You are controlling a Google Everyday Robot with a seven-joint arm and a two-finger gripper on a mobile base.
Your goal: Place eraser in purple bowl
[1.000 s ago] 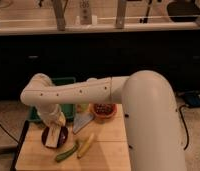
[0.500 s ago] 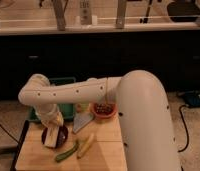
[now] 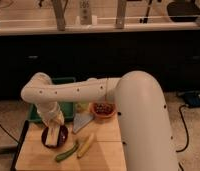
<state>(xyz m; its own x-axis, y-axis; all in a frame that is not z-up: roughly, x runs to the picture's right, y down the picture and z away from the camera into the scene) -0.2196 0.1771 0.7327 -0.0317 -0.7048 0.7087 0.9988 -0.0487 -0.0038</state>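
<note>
The purple bowl (image 3: 63, 133) sits at the left of the wooden table (image 3: 105, 152). The pale cream eraser (image 3: 52, 137) stands upright in or just over the bowl, covering most of its inside. My gripper (image 3: 55, 123) is directly above the bowl at the eraser's top end, at the end of the white arm that reaches in from the right. It is opening and letting go of the eraser.
An orange bowl (image 3: 103, 110) with dark speckled contents stands at the back. A blue-grey sponge (image 3: 82, 120) lies beside it. A yellow vegetable (image 3: 86, 145) and a green one (image 3: 67, 151) lie in front. A green tray (image 3: 68, 106) sits behind the purple bowl.
My gripper and the eraser have shifted slightly left and down over the purple bowl. The other objects have not moved.
</note>
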